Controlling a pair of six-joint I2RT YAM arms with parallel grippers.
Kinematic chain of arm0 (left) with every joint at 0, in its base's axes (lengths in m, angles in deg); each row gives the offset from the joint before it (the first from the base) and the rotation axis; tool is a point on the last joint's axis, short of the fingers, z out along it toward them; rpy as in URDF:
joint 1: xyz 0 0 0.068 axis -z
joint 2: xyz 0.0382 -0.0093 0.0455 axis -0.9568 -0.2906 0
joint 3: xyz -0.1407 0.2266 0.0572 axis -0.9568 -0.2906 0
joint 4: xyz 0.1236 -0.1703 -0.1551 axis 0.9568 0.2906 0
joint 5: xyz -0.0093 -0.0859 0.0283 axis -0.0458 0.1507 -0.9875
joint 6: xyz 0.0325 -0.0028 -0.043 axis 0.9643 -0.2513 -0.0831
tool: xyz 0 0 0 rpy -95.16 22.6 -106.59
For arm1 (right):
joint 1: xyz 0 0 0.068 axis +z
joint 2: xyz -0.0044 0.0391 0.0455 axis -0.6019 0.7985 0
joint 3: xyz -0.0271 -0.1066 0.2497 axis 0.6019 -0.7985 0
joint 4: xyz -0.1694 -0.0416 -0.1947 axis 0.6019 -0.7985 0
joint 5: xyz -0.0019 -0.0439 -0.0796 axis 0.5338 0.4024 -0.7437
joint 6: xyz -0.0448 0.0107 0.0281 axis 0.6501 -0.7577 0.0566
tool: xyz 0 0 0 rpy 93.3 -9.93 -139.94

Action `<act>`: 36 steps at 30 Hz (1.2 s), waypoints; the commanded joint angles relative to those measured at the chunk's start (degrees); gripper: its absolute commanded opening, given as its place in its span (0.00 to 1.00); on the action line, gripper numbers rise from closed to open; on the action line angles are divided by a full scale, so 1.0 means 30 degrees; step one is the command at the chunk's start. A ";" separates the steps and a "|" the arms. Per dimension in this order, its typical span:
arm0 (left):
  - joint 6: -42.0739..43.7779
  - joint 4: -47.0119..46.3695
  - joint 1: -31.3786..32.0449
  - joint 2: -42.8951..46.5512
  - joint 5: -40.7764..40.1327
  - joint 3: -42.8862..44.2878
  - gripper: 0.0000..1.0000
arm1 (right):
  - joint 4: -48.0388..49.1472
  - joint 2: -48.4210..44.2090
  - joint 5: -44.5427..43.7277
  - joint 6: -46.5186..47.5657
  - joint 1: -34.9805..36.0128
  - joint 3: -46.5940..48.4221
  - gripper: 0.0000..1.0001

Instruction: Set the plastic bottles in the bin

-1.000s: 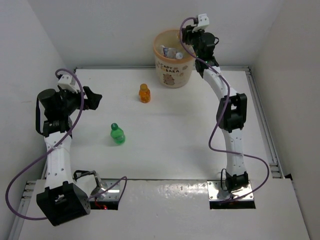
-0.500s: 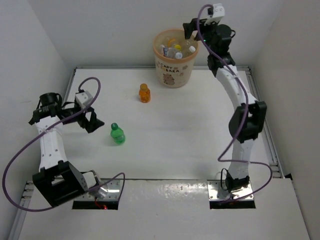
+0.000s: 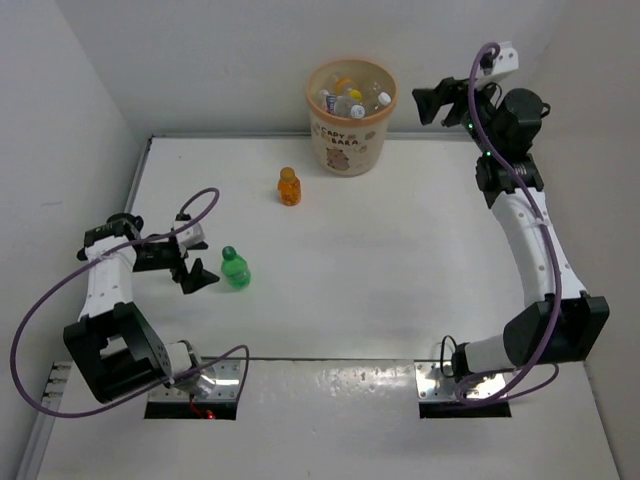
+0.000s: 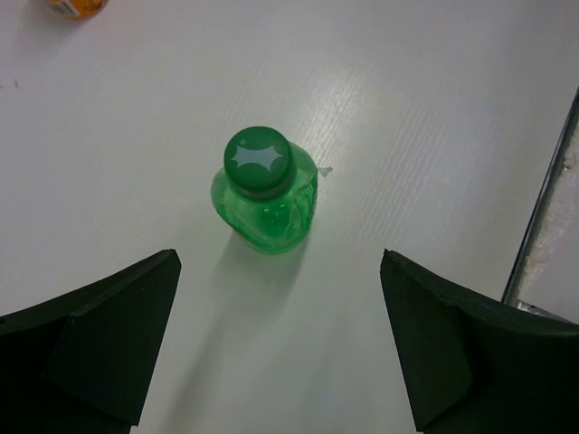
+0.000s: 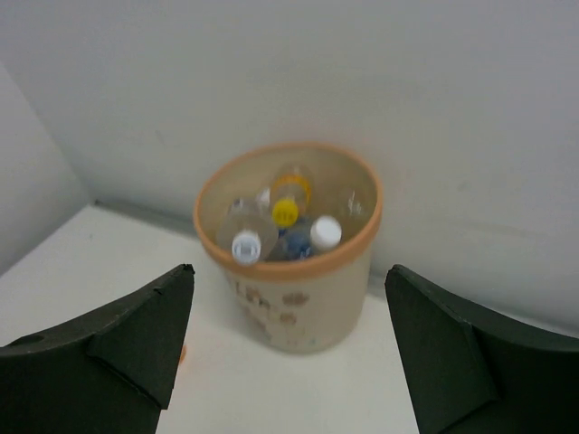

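The beige bin (image 3: 340, 150) stands at the back by the wall with several clear plastic bottles (image 3: 350, 100) inside; white caps and one yellow cap (image 5: 285, 212) show over its rim (image 5: 360, 249). An orange bottle (image 3: 289, 187) stands in front of the bin. A green bottle (image 3: 235, 268) stands upright at mid-left. My left gripper (image 3: 195, 258) is low and open just left of the green bottle (image 4: 264, 194), which sits ahead of the fingers, not between them. My right gripper (image 3: 435, 103) hangs open and empty to the right of the bin, facing it.
White walls close in the table at the back and both sides. A metal rail (image 3: 525, 230) runs along the right edge of the table. The left arm's purple cable (image 3: 60, 300) loops out to the left.
The right gripper opened over the bin and swung back to the right; a yellow-capped bottle now lies in the bin. The left gripper came down and forward beside the green bottle.
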 commanded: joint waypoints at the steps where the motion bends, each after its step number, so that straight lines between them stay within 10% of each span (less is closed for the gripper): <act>1: -0.0993 -0.3274 -0.0063 -0.0515 0.1821 -0.0348 1.00 | -0.1412 -0.0784 0.1320 -0.0038 -0.0087 -0.1544 0.85; 18: -0.3925 -0.6392 0.3011 -0.3066 0.3258 -0.0114 0.91 | -0.2350 -0.1141 0.1499 0.0461 -0.0028 -0.2665 0.82; 24: -0.3927 -0.6568 0.3716 -0.3710 0.3434 0.0062 0.74 | -0.2526 -0.0995 0.1470 0.0607 -0.0028 -0.2577 0.81; 36: -0.6648 -0.6568 0.4476 -0.4267 0.3991 0.3131 0.09 | -0.2877 -0.1228 0.1499 0.1251 0.0030 -0.3045 0.77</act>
